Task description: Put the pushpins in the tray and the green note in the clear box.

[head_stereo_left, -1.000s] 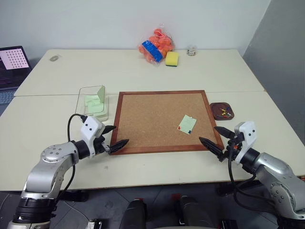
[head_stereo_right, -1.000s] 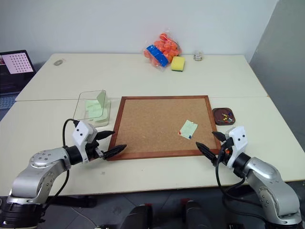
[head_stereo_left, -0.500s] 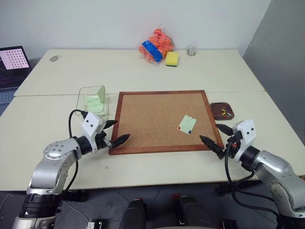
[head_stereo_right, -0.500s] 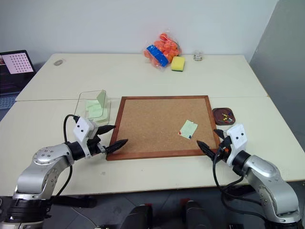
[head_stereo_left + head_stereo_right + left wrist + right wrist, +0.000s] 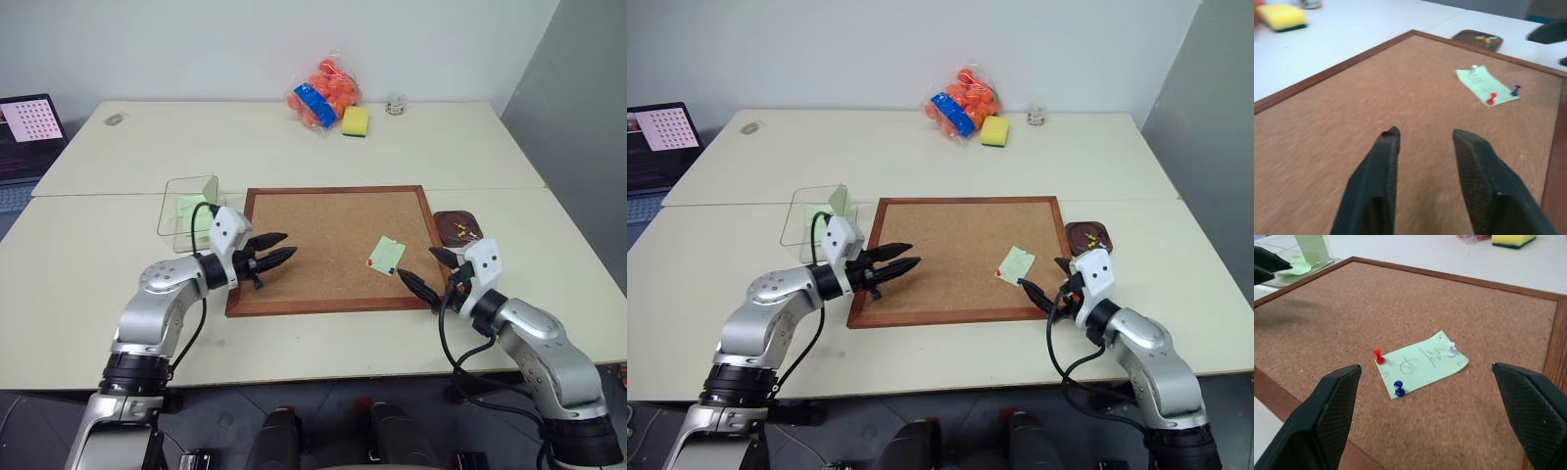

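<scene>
From the head camera, a cork board (image 5: 333, 247) was seen lying near the front edge of the desk (image 5: 294, 147). The green note (image 5: 385, 255) was pinned flat on the board's right half, nearer its front right corner. The clear box (image 5: 188, 208) stood on the desk just beside the board's left edge, with green slips seen inside it. The tray (image 5: 457, 226) sat on the desk just beside the board's right edge, with a few pushpins (image 5: 464, 234) in it. The left gripper (image 5: 277, 257) was held over the board's left part, its jaws narrowed and holding nothing. The right gripper (image 5: 424, 273) was placed at the board's front right corner, near the note, its jaws spread wide and empty. At the far edge of the desk lay a bag of orange things (image 5: 321, 95), a yellow sponge (image 5: 354, 120) and a small jar (image 5: 395, 104).

In the left wrist view, the two black fingers (image 5: 1376, 181) were seen a little apart above bare cork, with the note across the board and the tray beyond it.

In the right wrist view, the note was seen between the widely parted fingers (image 5: 1327, 406), fixed by a red pin (image 5: 1378, 355), a blue pin (image 5: 1398, 387) and a white pin (image 5: 1451, 348).
</scene>
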